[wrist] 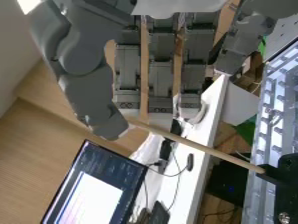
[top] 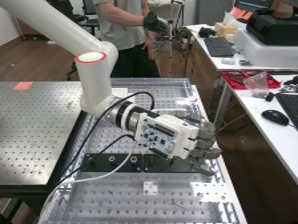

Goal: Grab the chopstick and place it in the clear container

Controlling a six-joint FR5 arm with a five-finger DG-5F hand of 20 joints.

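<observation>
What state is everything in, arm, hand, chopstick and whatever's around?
Arm: bent, out over the bench
Hand: low over the bench, at one end of the chopstick
Chopstick: whole, slanting, not in a container; can't tell if gripped
Black cable: slack
Screen: lit
Red bin: open, clear bag partly over it

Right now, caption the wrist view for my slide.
The mostly closed hand at the chopstick, whose other end meets a black block.
</observation>
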